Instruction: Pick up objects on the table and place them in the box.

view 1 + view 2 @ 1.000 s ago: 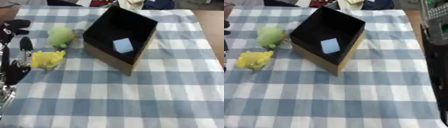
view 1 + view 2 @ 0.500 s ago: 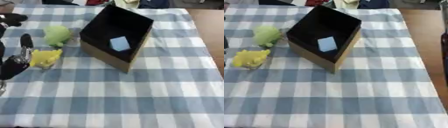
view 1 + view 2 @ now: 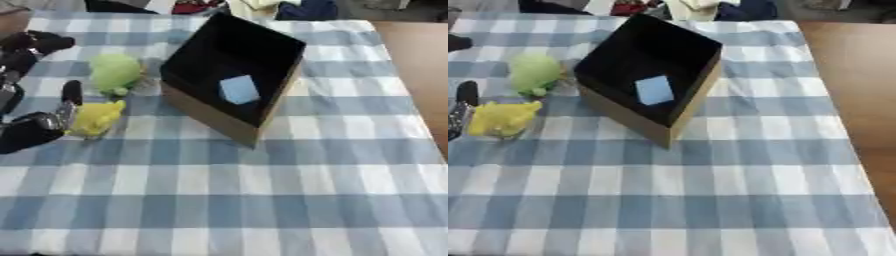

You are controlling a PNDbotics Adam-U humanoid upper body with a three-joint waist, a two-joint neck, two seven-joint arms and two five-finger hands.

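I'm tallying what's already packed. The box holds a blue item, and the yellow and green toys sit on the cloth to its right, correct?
Not quite: the yellow toy and green toy lie on the cloth to the left of the box, not its right, as the right eye view shows. The blue item is indeed inside the box.

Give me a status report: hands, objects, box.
Left hand open beside yellow toy, not holding it. Right hand not visible. Green toy on cloth beside box; blue item already inside. Nothing blocking.
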